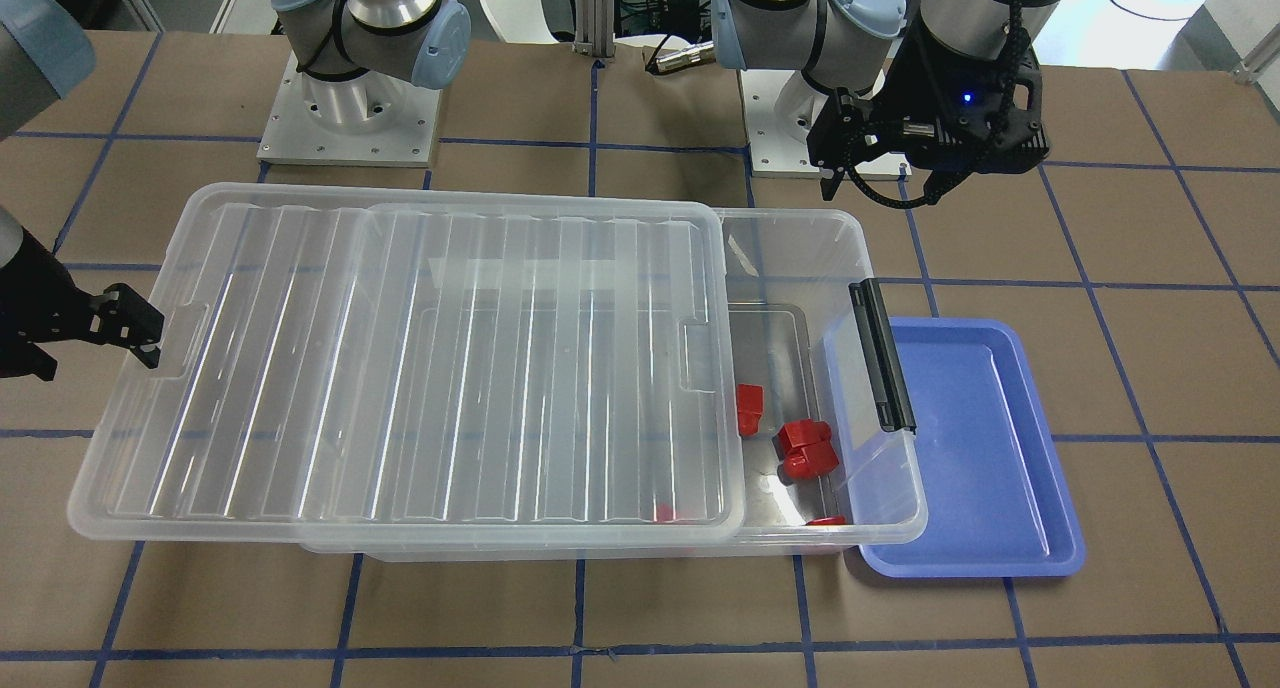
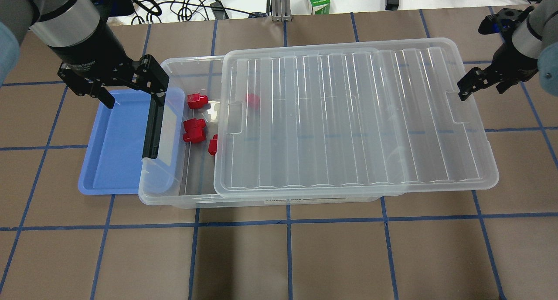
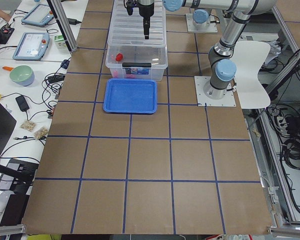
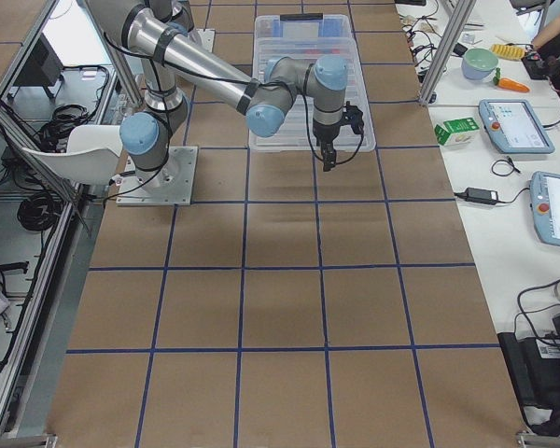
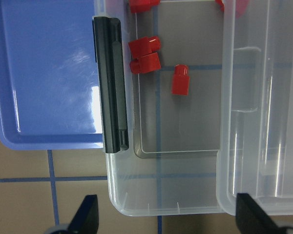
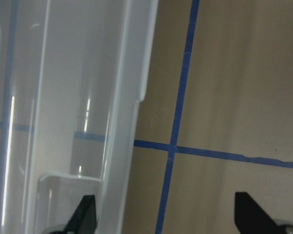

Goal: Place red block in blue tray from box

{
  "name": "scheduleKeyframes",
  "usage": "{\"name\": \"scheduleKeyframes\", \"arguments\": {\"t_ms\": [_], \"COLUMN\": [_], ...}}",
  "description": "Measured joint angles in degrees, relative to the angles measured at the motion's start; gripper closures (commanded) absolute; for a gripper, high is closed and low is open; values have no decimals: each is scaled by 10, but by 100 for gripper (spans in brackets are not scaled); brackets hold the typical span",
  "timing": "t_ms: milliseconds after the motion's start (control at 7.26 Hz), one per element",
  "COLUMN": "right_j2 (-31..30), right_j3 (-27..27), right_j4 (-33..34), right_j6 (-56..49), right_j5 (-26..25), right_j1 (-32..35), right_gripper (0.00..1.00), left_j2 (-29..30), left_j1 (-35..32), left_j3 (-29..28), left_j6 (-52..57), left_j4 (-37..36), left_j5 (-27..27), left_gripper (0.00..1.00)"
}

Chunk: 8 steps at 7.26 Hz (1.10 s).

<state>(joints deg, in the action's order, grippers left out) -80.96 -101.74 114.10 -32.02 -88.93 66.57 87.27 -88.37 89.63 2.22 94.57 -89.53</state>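
- Firstly, left gripper (image 5: 168, 222): jaws spread wide, nothing held, pointing down over the corner rim of the box (image 5: 161, 207) at its clip end.
- Red block (image 5: 180, 81): loose on the box floor ahead of the fingertips, in the uncovered strip. A bigger red piece (image 5: 145, 54) lies near it, not touching.
- Lid (image 2: 348, 117): offset toward the far end, its edge just beside the block; open room above the block.
- Blue tray (image 5: 49, 73): to that gripper's side, right against the black clip (image 5: 111, 83).
- Right gripper (image 6: 168, 217): released, at the lid's far edge, over the brown table (image 2: 305, 256) with its blue tape grid.
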Motion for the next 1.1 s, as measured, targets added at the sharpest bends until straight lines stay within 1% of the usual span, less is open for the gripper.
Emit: {"name": "scheduleKeyframes", "arguments": {"t_ms": [413,688,964,1101], "right_j2": [0,0,-2,-4], "right_j3": [4,5,4,6], "right_j4": [-1,-2,-4,-7], "right_j6": [-30,-39,-39,-37], "right_j5": [0,1,2,4], "right_j1": [-29,-46,-49,-48], "right_gripper": [0,0,0,0], "left_j2": [4,17,41,53], "left_j1": [1,1,-2,-3], "left_j3": [0,9,18,31], "left_j6": [-5,-14,-16,-16], "left_j4": [-7,-33,-58,-82], "left_j5": [1,2,2,2], "left_gripper": [0,0,25,26]}}
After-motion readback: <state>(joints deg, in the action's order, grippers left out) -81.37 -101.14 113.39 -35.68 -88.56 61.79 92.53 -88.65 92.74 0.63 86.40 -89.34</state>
